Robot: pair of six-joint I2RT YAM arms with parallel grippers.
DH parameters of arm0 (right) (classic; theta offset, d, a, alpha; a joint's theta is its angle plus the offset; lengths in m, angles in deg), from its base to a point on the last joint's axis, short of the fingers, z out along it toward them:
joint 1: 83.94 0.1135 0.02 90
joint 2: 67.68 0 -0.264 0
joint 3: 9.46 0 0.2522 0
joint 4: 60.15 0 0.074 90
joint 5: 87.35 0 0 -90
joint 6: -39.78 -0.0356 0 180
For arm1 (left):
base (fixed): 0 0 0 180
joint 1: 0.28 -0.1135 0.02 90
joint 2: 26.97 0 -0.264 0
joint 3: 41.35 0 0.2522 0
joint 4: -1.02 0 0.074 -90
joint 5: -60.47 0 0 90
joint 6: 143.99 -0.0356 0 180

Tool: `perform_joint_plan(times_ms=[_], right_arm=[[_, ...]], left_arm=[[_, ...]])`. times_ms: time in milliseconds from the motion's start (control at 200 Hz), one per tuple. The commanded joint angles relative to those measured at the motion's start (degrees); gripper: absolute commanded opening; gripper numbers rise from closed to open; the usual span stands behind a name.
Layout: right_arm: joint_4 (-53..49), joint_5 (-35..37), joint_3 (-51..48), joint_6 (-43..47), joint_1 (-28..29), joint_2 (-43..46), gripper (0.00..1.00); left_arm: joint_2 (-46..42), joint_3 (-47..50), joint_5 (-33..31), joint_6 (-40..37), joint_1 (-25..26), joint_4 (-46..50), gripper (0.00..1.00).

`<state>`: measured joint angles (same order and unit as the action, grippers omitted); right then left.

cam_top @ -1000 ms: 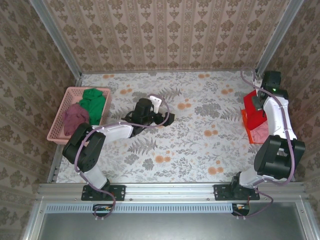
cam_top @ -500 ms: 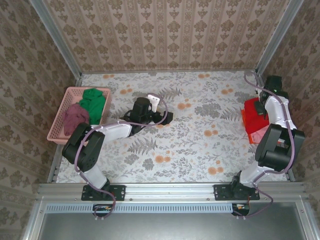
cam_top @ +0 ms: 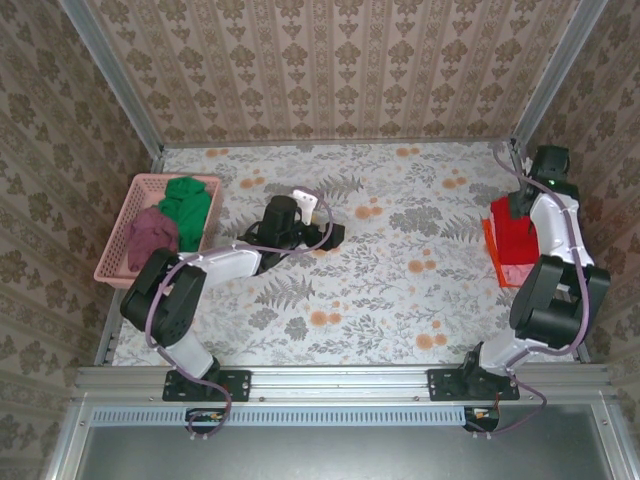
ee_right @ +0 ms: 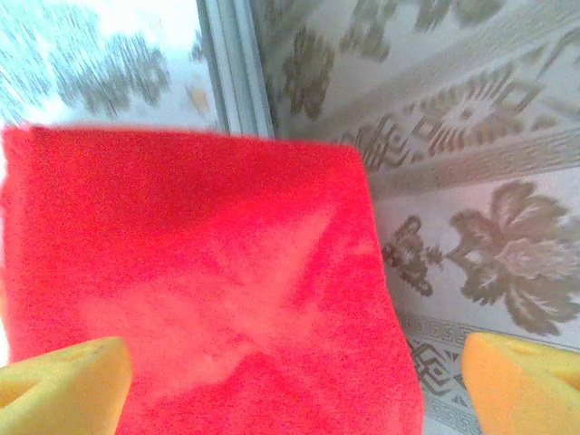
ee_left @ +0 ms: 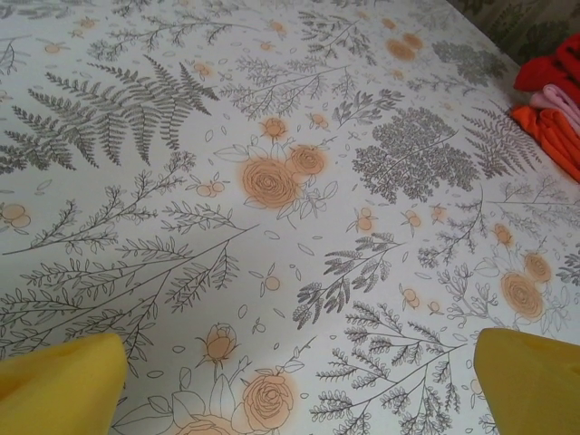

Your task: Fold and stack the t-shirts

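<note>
Basket (cam_top: 150, 179): two t-shirts (cam_top: 187, 205); stack (cam_top: 510, 225): three.

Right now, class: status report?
Left end effector open over table. Right end effector open above red t-shirt. Green t-shirt, maroon t-shirt in basket.

Right end effector (ee_right: 290, 385) now spread wide, red t-shirt (cam_top: 512, 232) let go, lying flatter than before

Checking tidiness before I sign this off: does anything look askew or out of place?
Nothing spilled or damaged. The red t-shirt sits unevenly on top, with the pink t-shirt and orange t-shirt edges sticking out beneath. The green t-shirt and maroon t-shirt lie crumpled in the basket.
</note>
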<state>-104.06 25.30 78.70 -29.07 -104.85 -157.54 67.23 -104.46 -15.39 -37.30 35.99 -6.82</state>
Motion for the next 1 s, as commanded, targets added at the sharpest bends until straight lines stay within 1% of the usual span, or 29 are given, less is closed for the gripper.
perform_joint_plan(times_ms=[0,55,140,280,445,580,645,725,775,790,890,905,995], right_arm=[[1.5,-4.3,-2.1,-8.5,2.5,2.8,0.94],[1.8,-8.4,-3.2,-11.1,3.1,2.7,0.95],[3.7,-13.5,-5.7,-14.6,3.1,2.2,1.00],[4.4,-14.9,-7.8,-20.4,-0.1,-0.1,1.00],[2.8,-15.3,-8.6,-26.9,-5.2,-4.7,1.00],[5.2,-20.9,-10.9,-29.1,-8.2,-4.7,1.00],[6.2,-21.8,-11.8,-29.4,-8.2,-3.2,1.00],[8.3,-24.1,-13.6,-29.6,-7.9,0.7,1.00],[10.0,-24.5,-14.9,-29.2,-7.4,3.8,1.00],[10.4,-24.6,-15.3,-29.0,-7.2,4.7,1.00],[14.4,-26.0,-18.4,-27.7,-4.3,9.7,1.00],[15.3,-26.1,-19.0,-27.7,-3.8,11.6,1.00],[21.1,-28.1,-23.2,-26.5,0.7,16.2,1.00]], left_arm=[[-1.7,0.6,-0.4,-0.1,-0.4,-1.5,1.00],[-1.6,0.5,-0.4,0.1,-0.4,-1.5,1.00],[-1.8,0.7,-0.5,0.4,-0.4,-1.6,1.00],[-3.3,2.0,-2.4,-1.1,-0.5,-1.2,1.00],[-7.3,2.6,-4.5,-3.7,-1.8,3.7,1.00],[-11.7,3.9,-5.7,-3.7,-4.4,7.1,1.00],[-14.0,5.3,-5.5,-2.6,-6.6,8.1,1.00],[-17.3,8.0,-6.2,-1.8,-9.2,7.6,1.00],[-19.4,9.6,-7.2,-2.2,-9.8,7.6,1.00],[-20.0,10.0,-7.7,-2.3,-11.5,7.6,1.00],[-23.5,11.1,-10.5,-4.8,-13.7,9.6,1.00],[-23.8,11.2,-10.9,-5.3,-13.9,10.1,1.00],[-25.7,11.4,-14.2,-8.8,-15.4,11.7,1.00]])
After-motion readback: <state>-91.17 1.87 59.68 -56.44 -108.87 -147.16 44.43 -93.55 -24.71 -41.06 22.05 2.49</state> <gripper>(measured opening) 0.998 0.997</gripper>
